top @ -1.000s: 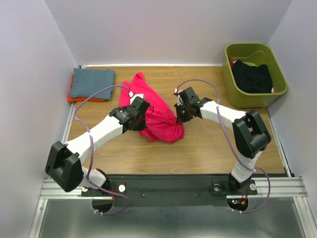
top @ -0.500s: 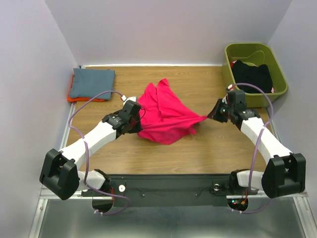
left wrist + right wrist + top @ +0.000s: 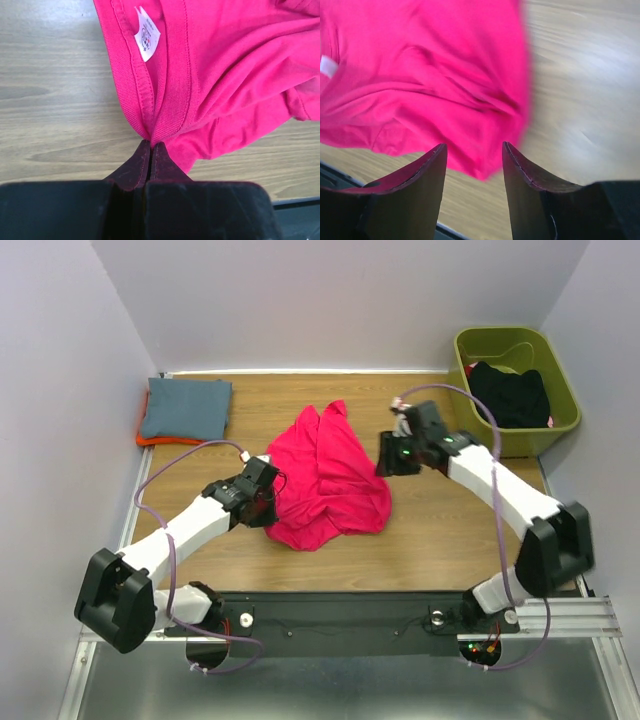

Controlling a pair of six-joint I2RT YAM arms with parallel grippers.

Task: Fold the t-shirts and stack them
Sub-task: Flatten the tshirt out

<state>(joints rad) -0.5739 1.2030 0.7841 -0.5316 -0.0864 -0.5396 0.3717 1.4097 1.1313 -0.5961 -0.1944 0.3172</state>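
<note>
A magenta-pink t-shirt lies crumpled in the middle of the table. My left gripper is shut on its ribbed collar at the shirt's left edge, just below the white label. My right gripper is open just off the shirt's right edge, nothing between its fingers; the pink cloth lies ahead of them. A slate blue-grey t-shirt lies folded on an orange one at the far left corner. A black garment sits in the bin.
The olive-green plastic bin stands at the far right corner, close behind my right arm. Bare wooden table shows in front of the pink shirt and to its right. White walls close in the back and the sides.
My right gripper has let go of the pink shirt's corner, opened, and swung back in toward the shirt. The stretched cloth has dropped flat. My left gripper keeps its grip and has shifted slightly nearer.
</note>
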